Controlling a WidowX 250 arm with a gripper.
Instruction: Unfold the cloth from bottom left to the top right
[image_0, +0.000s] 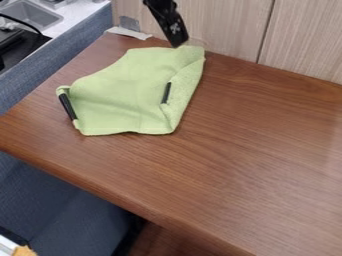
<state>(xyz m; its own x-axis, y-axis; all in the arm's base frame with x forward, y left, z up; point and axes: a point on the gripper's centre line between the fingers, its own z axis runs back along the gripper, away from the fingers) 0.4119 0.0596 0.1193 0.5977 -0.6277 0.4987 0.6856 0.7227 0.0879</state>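
Gripper (178, 45) by part-folded cloth (120, 90) (contact unclear)

you look from a single fixed camera, set above the wooden table (234, 165) and angled down at a slant toward the panelled wall (227, 30) behind it. it sits near enough that the tabletop runs out of your view at the right, while you still catch the sink (33, 15) at upper left. the table's front edge crosses your view diagonally.
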